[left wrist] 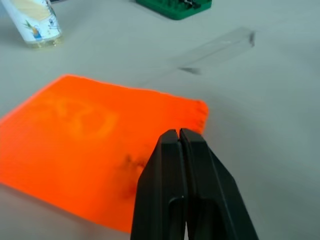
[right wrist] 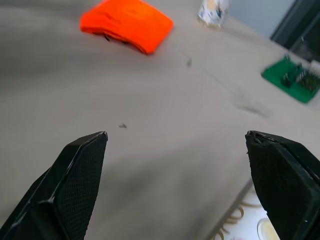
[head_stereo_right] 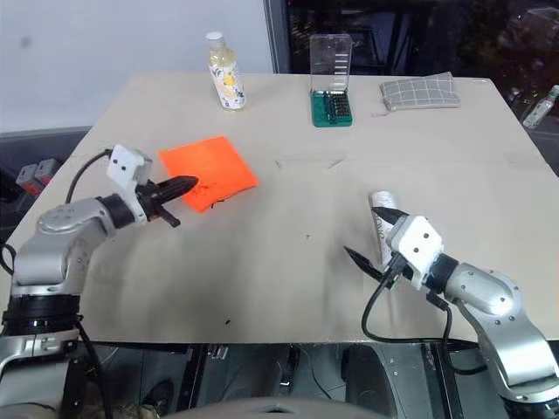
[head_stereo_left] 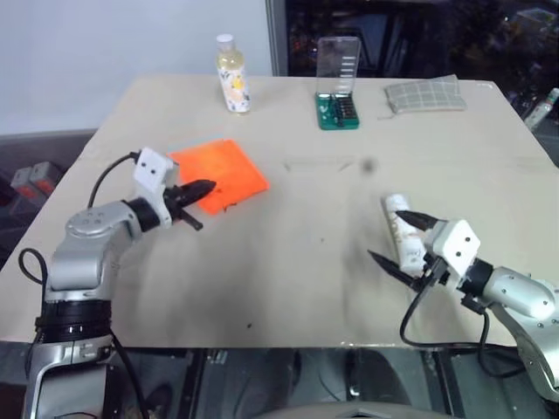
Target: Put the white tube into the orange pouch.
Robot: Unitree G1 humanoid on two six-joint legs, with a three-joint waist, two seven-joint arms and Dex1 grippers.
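I have the right gripper spread as wide as it goes and holding nothing, one of its two fingers over the tube, which lies flat on the table near my right front edge. The left gripper is pinched fully closed over the near corner of the pouch, which lies on the left side of the table; it holds neither the fabric nor the zipper cord. I'd judge the tube light, smooth and squashy, likely to roll or squirt out of a hard pinch, so I would take it across the middle of the body, not the cap, with a gentle squeeze. The pouch looks limp and thin: it will sag, slide and stay shut unless its mouth is held open.
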